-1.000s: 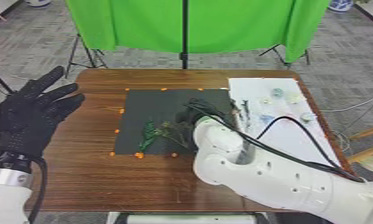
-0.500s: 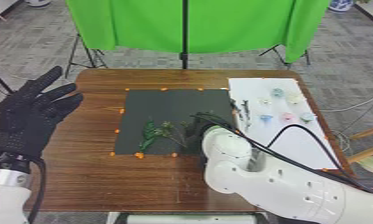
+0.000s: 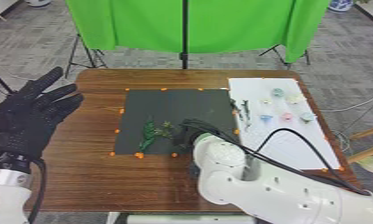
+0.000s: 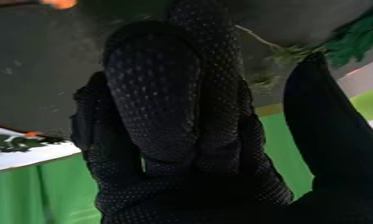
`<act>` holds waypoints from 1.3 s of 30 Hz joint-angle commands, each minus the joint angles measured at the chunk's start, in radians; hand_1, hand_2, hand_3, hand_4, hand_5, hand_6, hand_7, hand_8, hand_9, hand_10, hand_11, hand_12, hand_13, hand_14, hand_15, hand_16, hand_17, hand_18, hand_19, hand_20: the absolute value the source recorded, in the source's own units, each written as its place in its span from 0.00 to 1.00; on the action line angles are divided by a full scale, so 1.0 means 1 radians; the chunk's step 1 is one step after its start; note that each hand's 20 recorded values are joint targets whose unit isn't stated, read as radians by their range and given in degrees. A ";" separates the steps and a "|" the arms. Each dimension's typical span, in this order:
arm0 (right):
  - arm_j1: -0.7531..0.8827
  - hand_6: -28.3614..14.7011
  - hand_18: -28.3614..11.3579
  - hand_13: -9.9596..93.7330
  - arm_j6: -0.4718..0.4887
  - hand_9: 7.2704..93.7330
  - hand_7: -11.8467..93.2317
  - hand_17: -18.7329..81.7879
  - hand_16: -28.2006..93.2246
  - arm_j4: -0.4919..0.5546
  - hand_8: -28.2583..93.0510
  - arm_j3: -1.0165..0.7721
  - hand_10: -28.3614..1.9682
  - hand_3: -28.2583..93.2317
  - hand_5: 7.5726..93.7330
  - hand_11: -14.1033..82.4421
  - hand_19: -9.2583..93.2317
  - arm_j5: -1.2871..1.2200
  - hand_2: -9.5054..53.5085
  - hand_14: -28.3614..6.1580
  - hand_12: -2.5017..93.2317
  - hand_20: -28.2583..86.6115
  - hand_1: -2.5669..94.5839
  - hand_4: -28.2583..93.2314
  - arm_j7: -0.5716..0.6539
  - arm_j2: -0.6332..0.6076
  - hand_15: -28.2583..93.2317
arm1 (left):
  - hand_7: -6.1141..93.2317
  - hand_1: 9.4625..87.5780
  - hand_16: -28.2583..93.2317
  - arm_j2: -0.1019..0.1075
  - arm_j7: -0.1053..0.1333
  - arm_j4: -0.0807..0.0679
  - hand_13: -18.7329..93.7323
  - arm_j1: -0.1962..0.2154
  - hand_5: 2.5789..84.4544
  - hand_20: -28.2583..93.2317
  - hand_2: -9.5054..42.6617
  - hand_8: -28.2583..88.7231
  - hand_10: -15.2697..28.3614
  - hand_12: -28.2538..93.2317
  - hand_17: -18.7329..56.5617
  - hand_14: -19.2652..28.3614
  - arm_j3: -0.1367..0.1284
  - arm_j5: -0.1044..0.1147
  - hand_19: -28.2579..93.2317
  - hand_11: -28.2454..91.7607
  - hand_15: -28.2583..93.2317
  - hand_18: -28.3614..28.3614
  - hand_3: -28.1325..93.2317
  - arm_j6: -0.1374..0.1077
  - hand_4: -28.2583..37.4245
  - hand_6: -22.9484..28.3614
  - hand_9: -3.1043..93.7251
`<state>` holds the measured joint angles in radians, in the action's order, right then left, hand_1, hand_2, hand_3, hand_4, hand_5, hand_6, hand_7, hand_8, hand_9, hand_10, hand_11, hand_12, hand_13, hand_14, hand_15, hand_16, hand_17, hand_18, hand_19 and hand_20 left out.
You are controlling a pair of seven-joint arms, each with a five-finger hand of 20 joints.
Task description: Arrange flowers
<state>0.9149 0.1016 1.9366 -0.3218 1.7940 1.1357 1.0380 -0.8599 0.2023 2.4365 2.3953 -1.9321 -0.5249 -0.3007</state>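
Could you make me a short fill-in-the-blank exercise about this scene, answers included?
The pink flower head lies on the ____ sheet. The tall leafy green sprig lies on the ____ sheet. The robot's ____ hand is over that second sheet. The curtain beyond the table is ____.

Missing words: white; black; right; green.

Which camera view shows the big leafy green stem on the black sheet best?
The head view: the leafy stem lies whole on the black sheet, with nothing over it. The right wrist view shows part of it, cut off by the picture's edge.
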 commanded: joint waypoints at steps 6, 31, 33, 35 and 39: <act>0.018 0.52 0.09 0.98 0.028 1.00 0.24 0.69 0.38 0.011 0.15 0.007 0.48 0.81 0.81 0.45 1.00 -0.005 0.27 0.60 0.21 0.42 0.31 0.07 -0.022 0.035 0.69 | 0.20 0.14 0.15 -0.005 -0.023 -0.009 0.37 -0.001 0.36 0.30 0.36 0.17 0.82 0.34 0.11 1.00 0.006 -0.005 0.72 0.45 0.67 0.94 0.87 -0.003 0.00 0.59 0.35; -0.036 0.51 0.12 0.96 -0.201 0.98 0.24 0.69 0.38 0.017 0.15 -0.119 0.46 0.81 0.75 0.43 1.00 0.154 0.22 0.60 0.22 0.34 0.32 0.07 0.030 -0.163 0.67 | 0.20 0.15 0.14 -0.015 -0.009 0.000 0.37 0.031 0.36 0.31 0.36 0.16 0.82 0.33 0.12 1.00 0.001 -0.003 0.71 0.46 0.69 0.94 0.87 -0.016 0.00 0.60 0.35; -0.032 0.49 0.13 0.95 -0.195 0.96 0.23 0.69 0.38 -0.003 0.15 -0.138 0.44 0.82 0.69 0.43 1.00 0.146 0.19 0.59 0.21 0.30 0.32 0.07 0.041 -0.179 0.66 | 0.20 0.15 0.14 -0.014 -0.014 -0.002 0.37 0.023 0.36 0.31 0.36 0.16 0.82 0.33 0.12 1.00 0.005 -0.004 0.71 0.46 0.69 0.94 0.87 -0.013 0.00 0.60 0.35; -0.030 0.47 0.14 0.94 -0.189 0.94 0.22 0.68 0.37 -0.027 0.15 -0.149 0.41 0.82 0.63 0.42 1.00 0.138 0.18 0.57 0.21 0.28 0.32 0.06 0.055 -0.191 0.66 | 0.20 0.15 0.14 -0.014 -0.015 -0.003 0.37 0.020 0.36 0.31 0.36 0.16 0.82 0.32 0.12 1.00 0.007 -0.004 0.71 0.47 0.69 0.94 0.87 -0.012 0.00 0.60 0.35; -0.044 0.44 0.14 0.93 -0.165 0.92 0.20 0.68 0.36 -0.080 0.15 -0.144 0.39 0.82 0.56 0.42 1.00 0.118 0.16 0.56 0.21 0.25 0.32 0.06 0.071 -0.207 0.66 | 0.20 0.15 0.14 -0.015 -0.018 -0.005 0.37 0.014 0.36 0.31 0.36 0.16 0.81 0.32 0.12 1.00 0.012 -0.005 0.71 0.47 0.69 0.94 0.87 -0.012 0.00 0.60 0.35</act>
<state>0.8965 -0.0958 1.9335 -0.4554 1.9314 1.1633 0.8802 -0.8650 0.1921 2.4359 2.4076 -1.9310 -0.5261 -0.3056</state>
